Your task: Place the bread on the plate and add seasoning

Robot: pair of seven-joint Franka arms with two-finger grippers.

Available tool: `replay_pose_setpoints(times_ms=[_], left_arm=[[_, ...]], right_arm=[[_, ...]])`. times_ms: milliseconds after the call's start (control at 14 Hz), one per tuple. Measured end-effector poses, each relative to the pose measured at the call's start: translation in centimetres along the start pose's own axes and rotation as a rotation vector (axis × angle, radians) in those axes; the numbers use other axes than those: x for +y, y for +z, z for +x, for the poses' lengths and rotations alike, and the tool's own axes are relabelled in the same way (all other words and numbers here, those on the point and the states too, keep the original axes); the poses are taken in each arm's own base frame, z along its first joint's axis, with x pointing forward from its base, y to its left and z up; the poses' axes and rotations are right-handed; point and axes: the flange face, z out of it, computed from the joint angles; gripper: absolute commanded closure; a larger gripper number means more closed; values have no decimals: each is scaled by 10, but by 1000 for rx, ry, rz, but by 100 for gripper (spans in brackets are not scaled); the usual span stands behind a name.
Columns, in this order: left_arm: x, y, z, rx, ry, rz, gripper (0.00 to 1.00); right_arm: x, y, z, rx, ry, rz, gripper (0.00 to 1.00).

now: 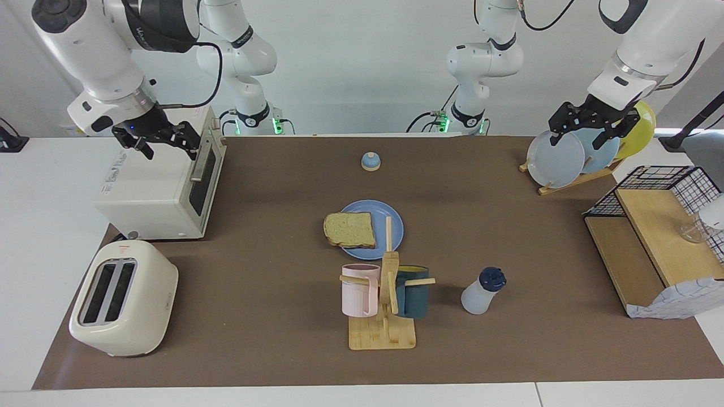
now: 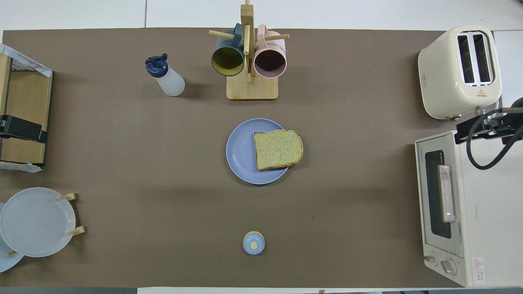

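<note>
A: What is the facing view giving us that the overhead view is not?

B: It is showing much more of both arms. The left gripper [image 1: 591,124] is hanging over the rack of upright plates [image 1: 557,160] at the left arm's end of the bench [image 1: 509,350], and the right gripper [image 1: 161,141] is hanging over the toaster oven [image 1: 153,192]. From overhead only a dark piece of the left gripper [image 2: 20,128] is showing at the frame's nine o'clock edge, and a dark piece of the right gripper [image 2: 488,126] with its cable at three o'clock.

A: And the fingers?

B: Both pairs are standing spread wide, holding nothing and touching nothing.

A: Where are the task's things sitting?

B: The plate [image 2: 241,151] is lying mid-bench. The bread [image 2: 278,149] is resting on it toward the right arm's end, its crust overhanging the rim. The seasoning [image 2: 164,75] is standing beside the mug tree [image 2: 251,61], at about eleven o'clock from the plate overhead, well apart from both grippers.

A: Anything hidden or cut off?

B: In the facing view the mug tree's post [image 1: 389,249] is crossing the plate's [image 1: 390,217] edge. Overhead, the plate rack [image 2: 36,220] is running off the frame.
</note>
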Motion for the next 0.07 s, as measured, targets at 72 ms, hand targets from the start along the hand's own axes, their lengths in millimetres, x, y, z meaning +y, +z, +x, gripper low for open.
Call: replay_pose_setpoints(times_ms=[72], left_arm=[[0, 0, 0, 0, -1, 0, 0]], right_arm=[[0, 0, 0, 0, 0, 0, 0]])
